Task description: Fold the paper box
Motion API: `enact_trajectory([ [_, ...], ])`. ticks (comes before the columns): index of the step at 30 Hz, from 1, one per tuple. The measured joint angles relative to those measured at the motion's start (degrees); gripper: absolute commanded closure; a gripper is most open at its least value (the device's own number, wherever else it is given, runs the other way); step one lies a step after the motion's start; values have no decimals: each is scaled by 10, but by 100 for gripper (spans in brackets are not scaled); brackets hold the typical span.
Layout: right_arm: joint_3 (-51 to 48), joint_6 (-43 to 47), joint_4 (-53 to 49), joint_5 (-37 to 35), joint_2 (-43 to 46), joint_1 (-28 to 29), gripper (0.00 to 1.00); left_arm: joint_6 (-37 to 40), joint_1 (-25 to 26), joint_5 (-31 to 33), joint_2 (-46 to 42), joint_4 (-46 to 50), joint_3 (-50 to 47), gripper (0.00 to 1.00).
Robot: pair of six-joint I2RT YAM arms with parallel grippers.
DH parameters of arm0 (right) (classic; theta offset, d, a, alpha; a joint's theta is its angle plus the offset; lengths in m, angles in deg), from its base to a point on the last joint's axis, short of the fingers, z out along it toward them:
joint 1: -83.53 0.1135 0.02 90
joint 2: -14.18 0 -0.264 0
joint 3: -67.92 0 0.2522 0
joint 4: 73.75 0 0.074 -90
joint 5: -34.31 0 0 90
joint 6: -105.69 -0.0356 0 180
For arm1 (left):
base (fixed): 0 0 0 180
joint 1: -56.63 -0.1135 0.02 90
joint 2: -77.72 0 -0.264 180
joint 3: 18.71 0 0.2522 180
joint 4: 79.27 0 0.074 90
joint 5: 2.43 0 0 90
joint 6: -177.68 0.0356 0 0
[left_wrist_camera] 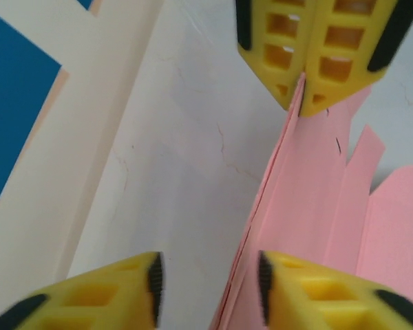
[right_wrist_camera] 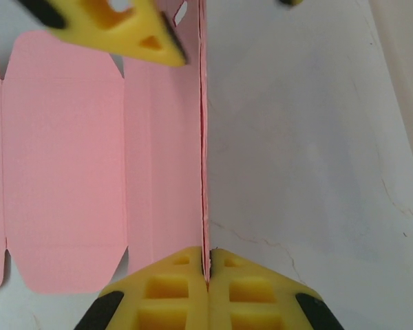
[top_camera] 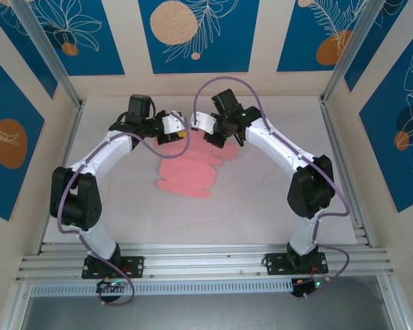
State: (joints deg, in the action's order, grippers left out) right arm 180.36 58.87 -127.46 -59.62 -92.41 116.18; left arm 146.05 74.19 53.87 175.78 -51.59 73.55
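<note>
The paper box (top_camera: 186, 175) is a flat pink cut-out sheet with tabbed edges, lying mid-table with its far edge folded up. My right gripper (top_camera: 208, 134) is shut on that raised edge; in the right wrist view the thin pink flap (right_wrist_camera: 62, 151) runs straight into the closed jaws of the right gripper (right_wrist_camera: 208, 265). My left gripper (top_camera: 181, 137) faces it from the left. Its jaws stand on either side of the same raised edge (left_wrist_camera: 316, 199), and in the left wrist view the left gripper (left_wrist_camera: 208, 289) is open, with the card close to its right-hand finger (left_wrist_camera: 310, 295).
The white table (top_camera: 261, 206) has free room to the right and front of the sheet. Cream walls with blue panels (left_wrist_camera: 27, 103) enclose the back and sides. An aluminium rail (top_camera: 206, 265) runs along the near edge by the arm bases.
</note>
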Motion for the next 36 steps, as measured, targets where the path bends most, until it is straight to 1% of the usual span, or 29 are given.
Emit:
enact_trajectory([
  [4, 3, 0, -3, -3, -11, 0, 100, 12, 5, 6, 8, 20, 0, 84],
  [5, 4, 0, -3, -4, -14, 0, 97, 15, 6, 8, 9, 22, 0, 86],
  [7, 6, -2, -2, -6, -20, -1, 87, 21, 7, 10, 12, 30, 0, 91],
  [9, 7, -12, -2, -9, -23, -3, 72, 24, 10, 12, 14, 33, -1, 95],
  [11, 7, -26, -1, -5, -24, -10, 59, 25, 16, 17, 14, 27, -8, 98],
  [14, -2, -66, 9, 17, -19, -26, 44, 23, 27, 30, 14, -4, -30, 100],
  [18, -75, -148, 50, 69, 33, -69, 30, 18, 37, 48, 9, -54, -76, 100],
  [22, -152, -267, 113, 138, 104, -142, 24, 8, 41, 59, 7, -86, -100, 100],
  [24, -188, -343, 153, 167, 133, -181, 23, 5, 43, 66, 7, -97, -104, 100],
  [27, -205, -441, 180, 187, 139, -213, 23, 5, 51, 88, 4, -120, -114, 99],
  [30, -202, -518, 179, 189, 121, -220, 24, 13, 69, 130, -1, -165, -144, 98],
  [32, -192, -558, 163, 188, 103, -219, 26, 24, 83, 162, -4, -206, -171, 98],
  [34, -182, -589, 150, 188, 88, -219, 29, 37, 95, 195, -6, -250, -201, 97],
  [36, -174, -613, 133, 188, 81, -215, 30, 53, 105, 225, -8, -287, -227, 97],
])
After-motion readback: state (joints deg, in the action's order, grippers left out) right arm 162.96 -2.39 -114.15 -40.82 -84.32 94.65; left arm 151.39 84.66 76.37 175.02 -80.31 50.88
